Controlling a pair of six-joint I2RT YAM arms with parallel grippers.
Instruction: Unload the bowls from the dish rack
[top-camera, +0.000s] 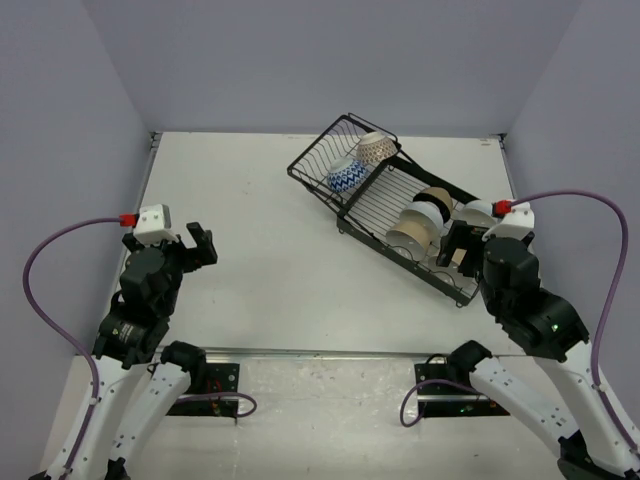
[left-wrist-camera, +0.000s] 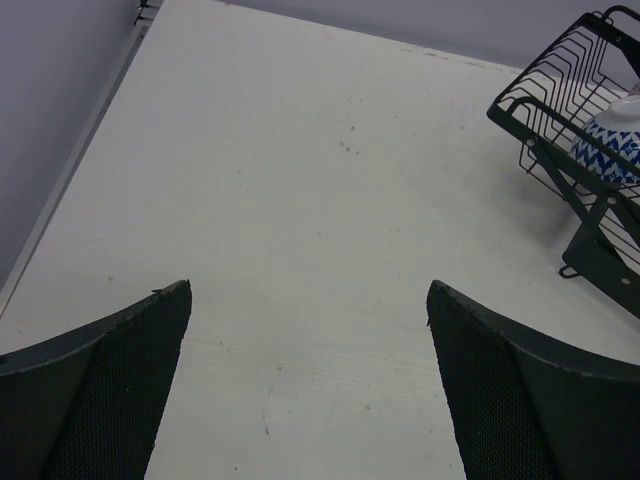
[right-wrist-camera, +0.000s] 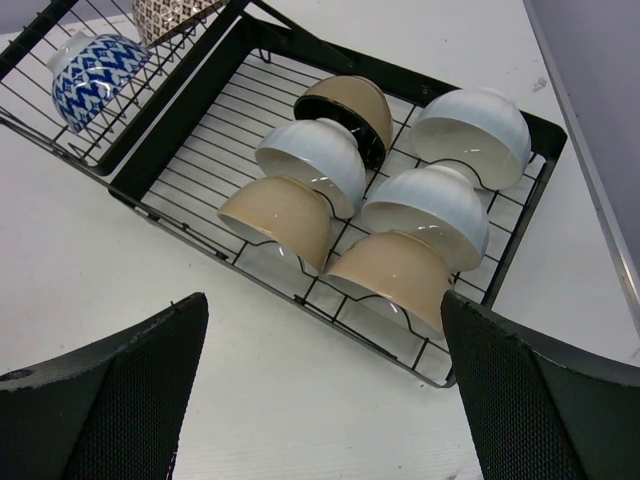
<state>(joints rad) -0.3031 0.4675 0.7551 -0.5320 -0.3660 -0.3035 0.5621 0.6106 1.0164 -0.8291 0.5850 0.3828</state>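
Bowls sit tipped in the dish rack at the far right of your surface. Six tan and white ones are in the long tray; the blue zigzag bowl and a brown patterned bowl are in the basket section. Your right pincer hangs spread wide by the tray's near end, gripping nothing. Your left pincer gapes empty, well apart.
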